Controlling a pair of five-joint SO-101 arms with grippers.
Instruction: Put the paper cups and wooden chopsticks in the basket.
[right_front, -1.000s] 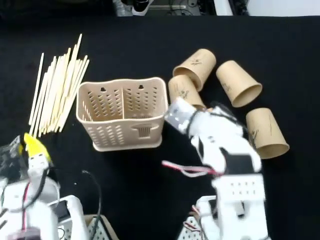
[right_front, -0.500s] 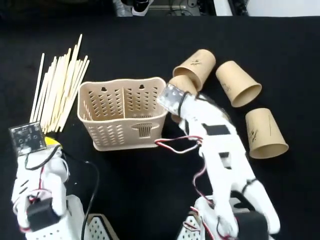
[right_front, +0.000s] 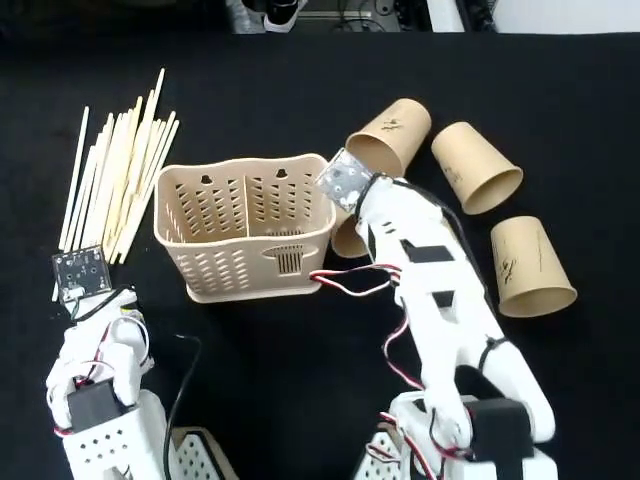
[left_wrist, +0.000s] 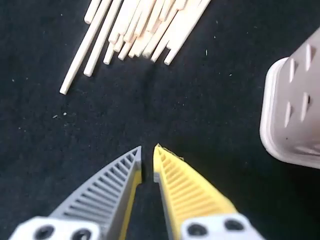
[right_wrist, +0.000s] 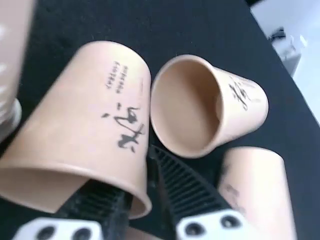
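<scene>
My right gripper (right_wrist: 142, 170) has its black jaws pinched on the rim of a paper cup (right_wrist: 85, 115), with one finger apparently inside the mouth. In the high view that cup lies at centre, hard against the right wall of the basket (right_front: 245, 170). The grip is thin. I judge the rim could buckle or slip, and a low lift would catch the basket wall and shove it. The other cups (right_front: 478, 165) lie on their sides at upper right, one close enough to get knocked rolling. My left gripper (left_wrist: 147, 150) has its jaws nearly together and holds nothing, hovering short of the wooden chopsticks (left_wrist: 145, 25) fanned at upper left. If it goes in closed, it would scatter them.
</scene>
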